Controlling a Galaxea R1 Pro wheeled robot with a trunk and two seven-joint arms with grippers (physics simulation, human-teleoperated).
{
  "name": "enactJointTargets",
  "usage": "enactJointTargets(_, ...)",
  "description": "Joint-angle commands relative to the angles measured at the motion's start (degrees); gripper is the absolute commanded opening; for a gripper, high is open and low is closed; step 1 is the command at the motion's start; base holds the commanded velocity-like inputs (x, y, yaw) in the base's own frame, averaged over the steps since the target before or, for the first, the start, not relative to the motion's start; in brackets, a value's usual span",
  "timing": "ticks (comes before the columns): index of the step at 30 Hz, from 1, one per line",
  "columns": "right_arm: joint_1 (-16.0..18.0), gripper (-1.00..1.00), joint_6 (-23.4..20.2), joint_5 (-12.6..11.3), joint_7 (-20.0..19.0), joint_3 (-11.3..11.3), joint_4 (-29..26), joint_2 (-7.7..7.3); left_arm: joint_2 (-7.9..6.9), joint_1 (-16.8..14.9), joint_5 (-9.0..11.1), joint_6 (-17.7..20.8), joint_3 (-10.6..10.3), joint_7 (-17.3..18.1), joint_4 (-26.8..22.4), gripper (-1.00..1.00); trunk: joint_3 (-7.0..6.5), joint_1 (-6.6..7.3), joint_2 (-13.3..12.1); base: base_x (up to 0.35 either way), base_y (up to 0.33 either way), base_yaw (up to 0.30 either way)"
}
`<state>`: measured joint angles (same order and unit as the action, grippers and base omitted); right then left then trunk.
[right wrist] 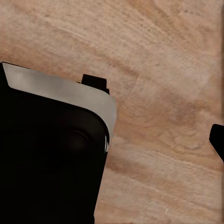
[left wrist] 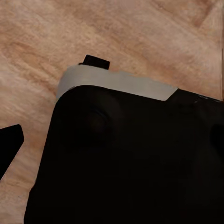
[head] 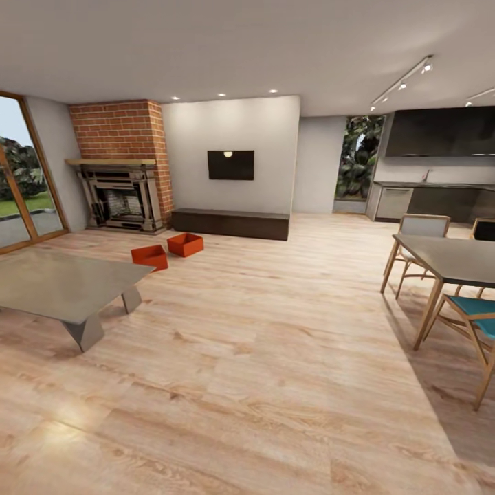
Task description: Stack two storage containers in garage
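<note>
Wood-plank floor point(head: 261, 385) nearest; two orange containers point(head: 150, 256) point(head: 185, 244) sit side by side near brick fireplace point(head: 124, 165). Claw states: both open.

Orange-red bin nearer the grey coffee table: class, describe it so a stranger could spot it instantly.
Start at the red brick fireplace on the far wall, then drop to the light wood-plank floor in front of it. Two open orange-red rectangular plastic bins sit there, slightly apart. Yours is the left, nearer one, by the corner of the low grey coffee table; the other bin lies closer to the long dark bench.
</note>
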<state>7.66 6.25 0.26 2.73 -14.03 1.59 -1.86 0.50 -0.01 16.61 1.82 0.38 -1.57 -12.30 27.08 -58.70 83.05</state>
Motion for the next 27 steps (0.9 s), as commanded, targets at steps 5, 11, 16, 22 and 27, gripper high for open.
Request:
enactJointTargets(5, 0.07, 1.00, 0.33, 0.01, 0.17, -0.29, 0.17, 0.01, -0.06, 0.01, 0.41, 2.28, 0.00, -1.09, -1.82, 1.00, 0.06, -0.03, 0.03, 0.323, 0.000, 0.000)
enactJointTargets(11, 0.07, 1.00, 0.63, -0.07, 0.25, -0.23, 0.17, 0.02, 0.03, 0.01, 0.36, 3.01, -0.03, -1.40, -0.91, 1.00, 0.06, -0.03, 0.03, 0.323, 0.000, 0.000)
enactJointTargets(16, 0.07, 1.00, 0.62, -0.08, 0.26, -0.21, 0.17, 0.02, 0.03, -0.01, 0.35, 3.10, -0.04, -1.41, -0.89, 1.00, 0.06, -0.03, 0.03, 0.323, 0.000, 0.000)
enactJointTargets(22, 0.07, 1.00, 0.64, -0.08, 0.26, -0.21, 0.17, 0.04, 0.03, 0.01, 0.35, 3.18, -0.05, -1.41, -0.88, 1.00, 0.06, -0.03, 0.03, 0.323, 0.000, 0.000)
enactJointTargets(27, 0.07, 1.00, 0.69, -0.08, 0.26, -0.16, 0.17, 0.10, 0.03, 0.01, 0.35, 3.18, -0.10, -1.41, -0.83, 1.00, 0.06, -0.03, 0.03, 0.323, -0.001, 0.000)
